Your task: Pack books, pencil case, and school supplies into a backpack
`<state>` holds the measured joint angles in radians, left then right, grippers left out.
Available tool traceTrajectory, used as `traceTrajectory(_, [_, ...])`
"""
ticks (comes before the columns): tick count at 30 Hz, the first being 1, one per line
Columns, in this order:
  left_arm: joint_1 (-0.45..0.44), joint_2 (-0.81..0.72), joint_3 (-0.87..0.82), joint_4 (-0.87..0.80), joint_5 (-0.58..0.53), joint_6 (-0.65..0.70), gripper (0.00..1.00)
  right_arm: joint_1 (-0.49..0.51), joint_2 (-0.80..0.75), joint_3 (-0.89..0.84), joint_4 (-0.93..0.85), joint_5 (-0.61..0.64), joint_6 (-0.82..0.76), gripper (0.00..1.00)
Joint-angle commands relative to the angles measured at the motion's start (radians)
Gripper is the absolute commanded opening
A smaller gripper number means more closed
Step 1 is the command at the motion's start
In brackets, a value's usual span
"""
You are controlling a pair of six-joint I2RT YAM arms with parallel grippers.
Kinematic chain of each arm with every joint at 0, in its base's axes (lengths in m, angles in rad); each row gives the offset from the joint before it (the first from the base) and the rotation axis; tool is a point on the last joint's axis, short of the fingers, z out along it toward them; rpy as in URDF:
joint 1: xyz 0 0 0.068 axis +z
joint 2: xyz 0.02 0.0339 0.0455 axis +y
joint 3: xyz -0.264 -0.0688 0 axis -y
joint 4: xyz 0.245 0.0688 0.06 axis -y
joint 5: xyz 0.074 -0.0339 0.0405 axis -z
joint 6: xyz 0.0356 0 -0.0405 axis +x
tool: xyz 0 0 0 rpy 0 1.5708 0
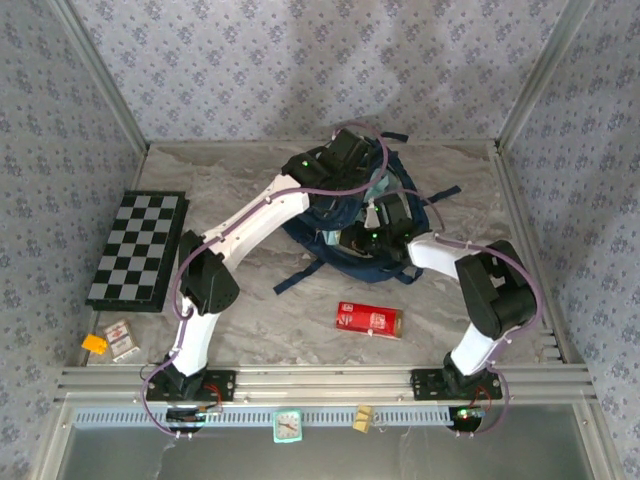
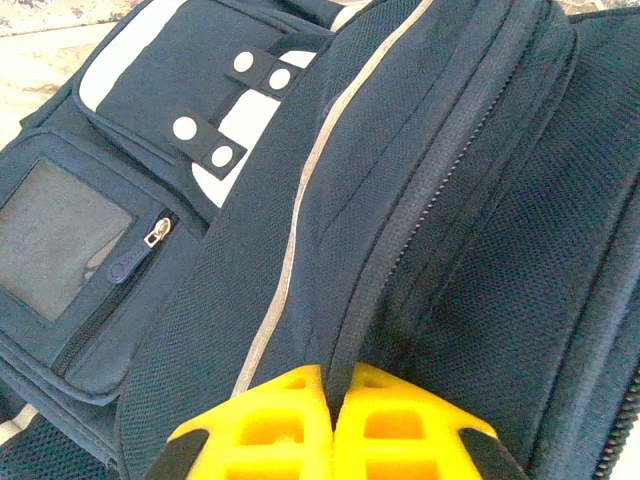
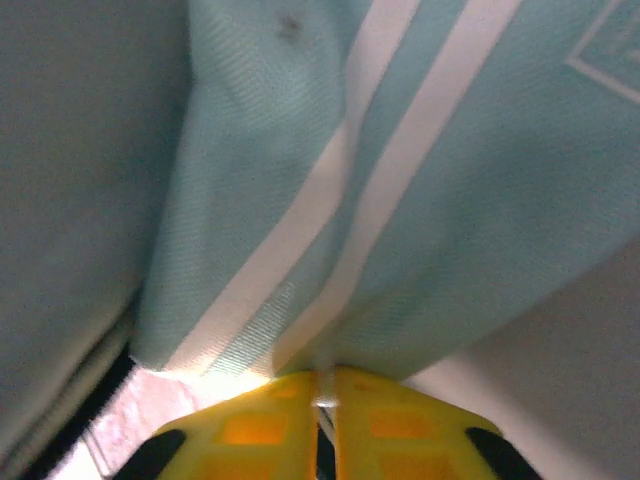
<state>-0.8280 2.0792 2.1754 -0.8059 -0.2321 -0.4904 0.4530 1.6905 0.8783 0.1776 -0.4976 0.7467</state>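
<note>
The navy backpack point(image 1: 318, 245) lies at the table's far middle with both arms over it. My left gripper point(image 2: 335, 385) is shut on a dark fold along the zip of the backpack point(image 2: 430, 200), near its top point(image 1: 350, 165). My right gripper point(image 3: 327, 385) is shut on the edge of the pale blue-teal pencil case point(image 3: 440, 180), whose white stripes run up from the fingertips. A bit of the pencil case point(image 1: 378, 187) shows at the backpack's opening between the two wrists. The red box of school supplies point(image 1: 368, 319) lies on the table in front of the backpack. The books are hidden.
A black-and-white chessboard point(image 1: 138, 248) lies at the left. A small card box point(image 1: 123, 340) and an orange piece point(image 1: 95, 343) sit at the near left corner. Dark straps point(image 1: 300, 277) trail from the backpack onto the marble top.
</note>
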Motion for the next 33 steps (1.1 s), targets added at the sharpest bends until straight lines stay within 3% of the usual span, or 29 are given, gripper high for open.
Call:
traceTrajectory(1, [0.013, -0.057, 0.007, 0.015, -0.02, -0.047, 0.0, -0.007, 0.087, 0.058, 0.085, 0.056, 0.074, 0.08])
traceTrajectory(4, [0.008, -0.07, -0.006, 0.013, -0.012, -0.057, 0.0, -0.047, 0.159, 0.098, 0.221, 0.04, 0.126, 0.04])
traceTrajectory(8, [0.006, -0.094, -0.032, 0.002, -0.02, -0.077, 0.0, -0.084, 0.2, 0.131, 0.285, 0.14, 0.117, 0.03])
traceTrajectory(14, [0.023, -0.091, -0.062, 0.024, -0.022, -0.077, 0.0, -0.086, 0.215, 0.102, 0.404, -0.009, 0.175, 0.05])
traceTrajectory(21, [0.049, -0.098, -0.074, 0.037, -0.018, -0.079, 0.0, -0.053, -0.038, -0.072, 0.297, 0.007, 0.102, 0.13])
traceTrajectory(25, [0.047, -0.102, -0.087, 0.052, -0.006, -0.081, 0.0, -0.163, -0.106, -0.047, 0.11, 0.06, 0.029, 0.19])
traceTrajectory(33, [0.04, -0.099, -0.086, 0.053, 0.021, -0.071, 0.0, -0.342, -0.029, 0.197, -0.114, 0.13, -0.078, 0.39])
